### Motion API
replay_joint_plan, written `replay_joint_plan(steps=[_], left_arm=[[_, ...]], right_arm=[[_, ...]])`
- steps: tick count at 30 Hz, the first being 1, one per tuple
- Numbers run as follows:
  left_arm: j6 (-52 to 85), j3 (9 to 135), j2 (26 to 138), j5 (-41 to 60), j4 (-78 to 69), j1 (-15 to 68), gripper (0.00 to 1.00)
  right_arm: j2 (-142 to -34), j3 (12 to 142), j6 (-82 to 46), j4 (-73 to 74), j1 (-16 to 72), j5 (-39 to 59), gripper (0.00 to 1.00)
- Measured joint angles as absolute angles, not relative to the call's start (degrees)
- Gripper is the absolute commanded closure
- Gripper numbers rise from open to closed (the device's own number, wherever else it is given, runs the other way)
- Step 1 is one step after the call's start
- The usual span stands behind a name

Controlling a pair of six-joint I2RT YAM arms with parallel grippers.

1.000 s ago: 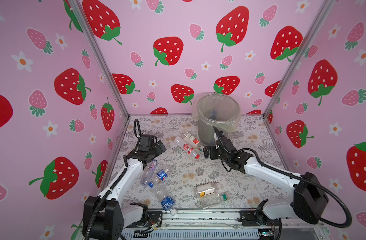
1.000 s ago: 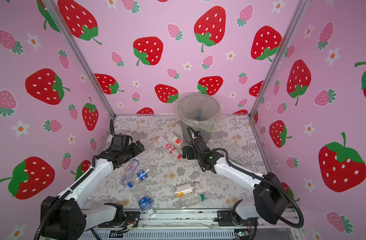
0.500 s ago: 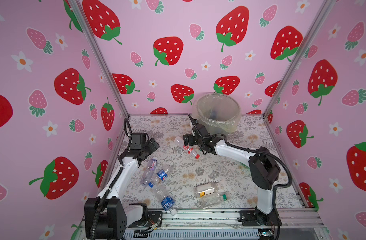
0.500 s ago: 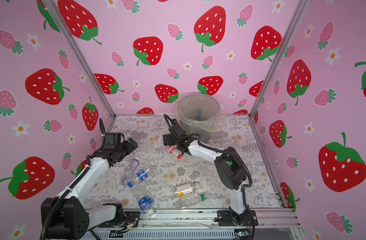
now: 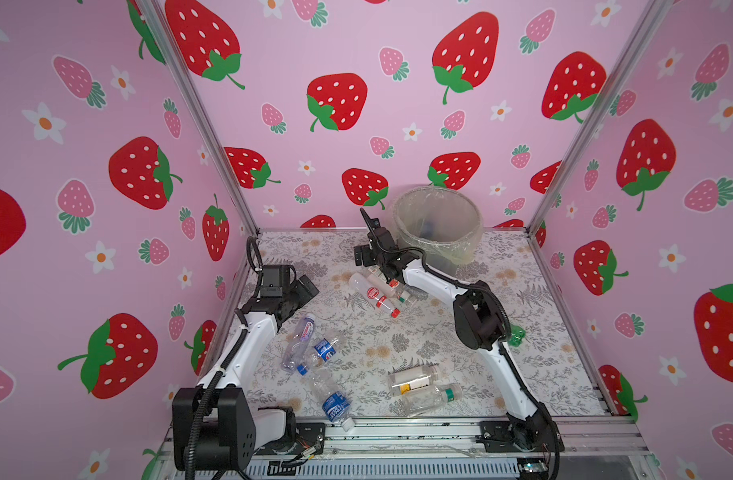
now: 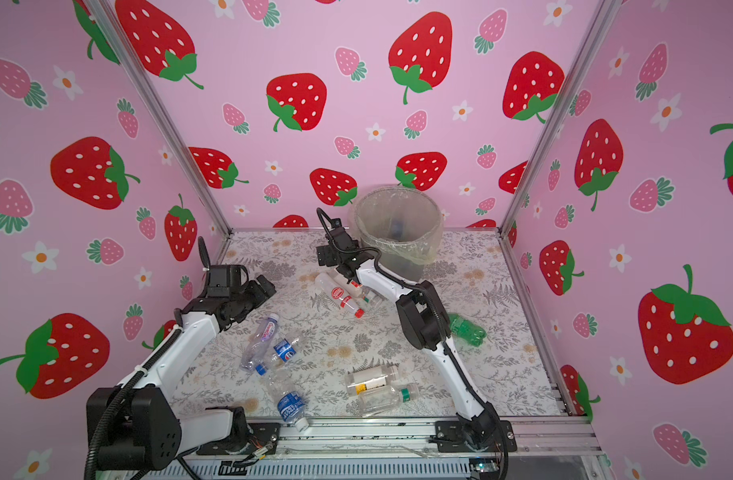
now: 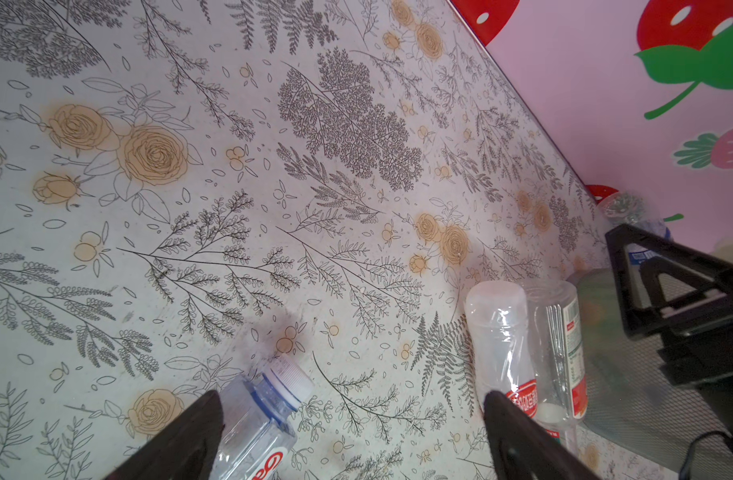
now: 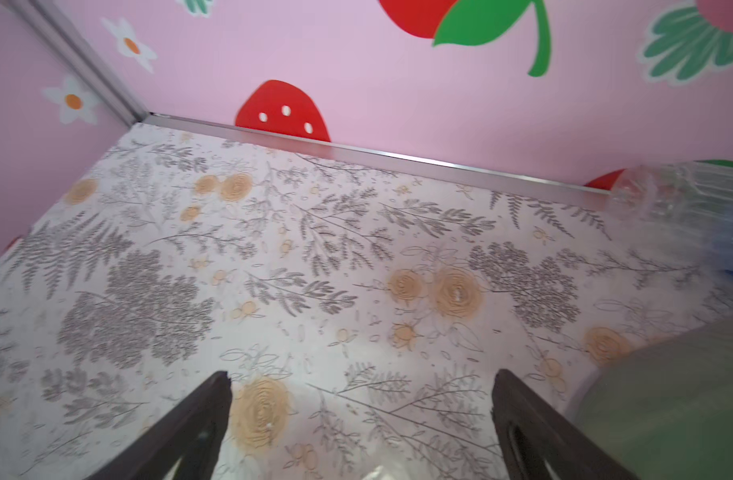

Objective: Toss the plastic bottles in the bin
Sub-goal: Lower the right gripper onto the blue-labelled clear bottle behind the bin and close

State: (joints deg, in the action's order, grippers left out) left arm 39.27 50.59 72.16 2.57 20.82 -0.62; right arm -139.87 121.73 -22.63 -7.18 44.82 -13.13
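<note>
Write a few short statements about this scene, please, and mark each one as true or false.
1. The bin stands upright at the back of the table. True.
2. The right gripper holds a bottle. False: its jaws stand open and nothing is between them.
3. A green bottle lies on the table. True.
4. The left gripper is shut. False: it is open and grips nothing.
5. Every bottle is already in the bin. False: several lie on the table, such as the blue-label bottle near the front edge.
</note>
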Motion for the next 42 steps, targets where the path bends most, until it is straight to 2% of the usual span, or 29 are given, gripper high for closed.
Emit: replay_joint_plan(steps=[15, 26, 42], left_arm=[[39.31, 50.57, 74.35, 4.78, 18.79, -1.63, 0.0], [39.31, 50.57, 74.35, 5.06, 18.04, -1.67, 0.0], [39.55, 50.5, 74.52, 5.65, 17.72, -1.67, 0.0]], right_arm=[[-137.47, 110.72, -25.36, -6.04, 33.74, -14.81, 0.01], [-132.16, 106.02, -34.59, -3.57, 24.08, -11.62, 0.01], [-143.17, 115.63, -59.18, 0.32, 25.78, -7.22, 0.01]])
